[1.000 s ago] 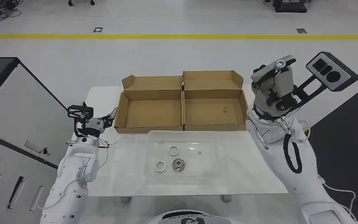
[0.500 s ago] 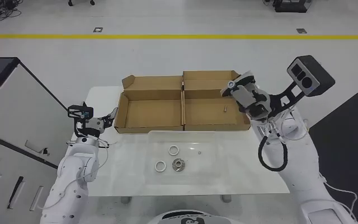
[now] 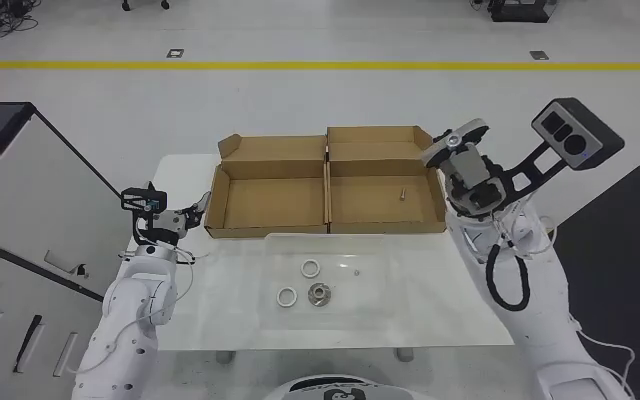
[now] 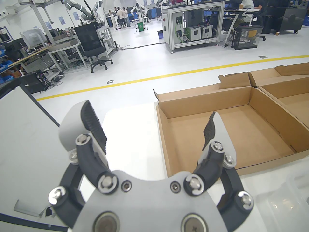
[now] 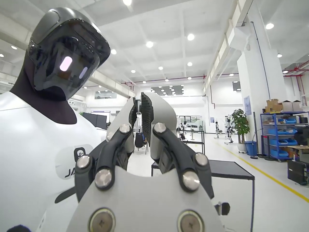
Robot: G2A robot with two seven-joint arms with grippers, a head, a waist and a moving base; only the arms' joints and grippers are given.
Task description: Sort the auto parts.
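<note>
A small threaded part [image 5: 138, 106] is pinched in the right gripper [image 5: 139, 102], raised at right of frame beside the right cardboard box [image 3: 385, 212], probably to join the bolt [image 3: 400, 193] inside; white rings [image 3: 311, 268] wait in the clear tray [image 3: 400, 300] on the white counter [image 3: 228, 285], left gripper [image 4: 148, 121] gapes wide, workshop floor beyond

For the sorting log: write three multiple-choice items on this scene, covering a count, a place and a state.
1. How many white plastic rings lie in the clear plastic tray? A one B two C four
2. The small metal bolt lies in: A the tray B the left brown cardboard box C the right brown cardboard box
3. The left pincer is: A open B shut on a ring C shut on a bolt
B: two rings lie there. C: the bolt rests on that box's floor. A: its pads stand apart, nothing between.
</note>
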